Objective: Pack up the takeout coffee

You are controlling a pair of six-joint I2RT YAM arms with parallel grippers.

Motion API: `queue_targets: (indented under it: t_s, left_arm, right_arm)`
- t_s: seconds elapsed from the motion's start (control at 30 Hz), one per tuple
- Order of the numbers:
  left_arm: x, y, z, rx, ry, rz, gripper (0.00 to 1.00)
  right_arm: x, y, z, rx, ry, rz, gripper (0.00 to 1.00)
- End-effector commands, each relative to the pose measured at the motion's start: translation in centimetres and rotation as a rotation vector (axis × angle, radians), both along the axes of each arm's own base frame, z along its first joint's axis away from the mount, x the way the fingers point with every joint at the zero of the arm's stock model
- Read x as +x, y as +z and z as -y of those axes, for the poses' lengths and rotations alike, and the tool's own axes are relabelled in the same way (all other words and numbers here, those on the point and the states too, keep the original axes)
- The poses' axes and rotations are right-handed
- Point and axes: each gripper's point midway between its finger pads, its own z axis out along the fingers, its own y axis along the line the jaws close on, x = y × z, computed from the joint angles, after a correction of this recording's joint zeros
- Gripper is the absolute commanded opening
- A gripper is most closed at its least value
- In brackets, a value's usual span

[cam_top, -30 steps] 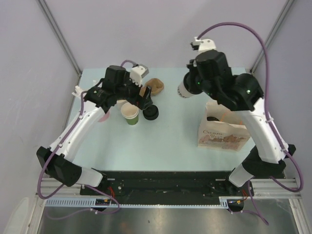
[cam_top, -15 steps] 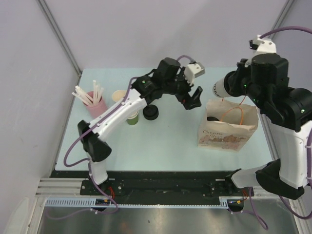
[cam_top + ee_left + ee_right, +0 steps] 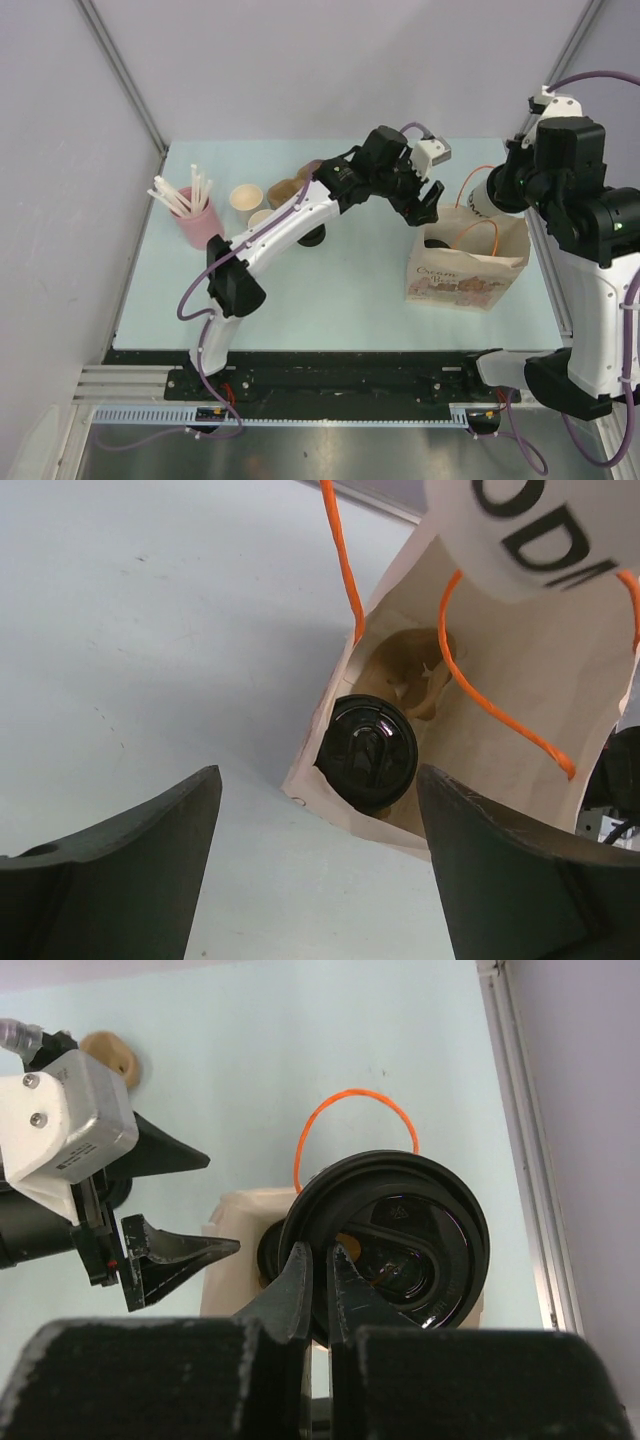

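So, far left on the counter (image 3: 350,290): pink cup of straws (image 3: 198,225), lidless paper cups (image 3: 245,197) just right of it. Left gripper (image 3: 318,780) jaws spread wide, empty, over the paper bag (image 3: 465,270)'s left side. One black-lidded cup (image 3: 368,750) sits inside the bag. Right gripper (image 3: 320,1265) jaws clamped on the lid rim of the white-sided cup (image 3: 470,540), above the bag's mouth.
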Motion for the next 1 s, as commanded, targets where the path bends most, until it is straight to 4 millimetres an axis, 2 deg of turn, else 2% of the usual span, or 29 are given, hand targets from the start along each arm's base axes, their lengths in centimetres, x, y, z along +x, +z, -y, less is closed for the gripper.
queue_targets:
  t_s: [0.0,0.03,0.23,0.5,0.57,0.67,0.7,0.97]
  left_arm:
    - [-0.6,2.2,0.9,-0.045,-0.014,0.038,0.80]
    - [-0.6,2.1,0.8,-0.043,-0.014,0.041,0.73]
    - [-0.8,1.9,1.1,-0.036,-0.015,0.049,0.51]
    - [-0.7,1.4,0.9,-0.017,0.002,0.052,0.26]
    - [-0.8,1.4,0.9,-0.017,0.001,0.055,0.22]
    - [-0.8,1.3,0.9,-0.011,0.004,0.057,0.10]
    - [-0.9,1.3,0.9,-0.009,0.002,0.061,0.01]
    - [0.1,2.4,-0.5,0.007,0.091,0.107,0.01]
  right_arm:
    - [-2.6,-3.9,0.8,-0.081,0.031,-0.191,0.00]
    - [-2.6,-4.0,1.0,-0.087,0.024,-0.191,0.00]
    - [-3.1,-3.8,2.5,-0.134,-0.023,-0.184,0.00]
    - [-3.6,-6.0,4.0,-0.228,-0.058,-0.258,0.00]
    - [-3.8,-6.0,4.0,-0.225,-0.056,-0.255,0.00]
    - [-3.6,-5.7,3.7,-0.213,-0.042,-0.245,0.00]
    - [-3.6,-5.7,3.6,-0.212,-0.039,-0.245,0.00]
    - [-3.6,-7.0,3.0,-0.205,0.004,-0.282,0.00]
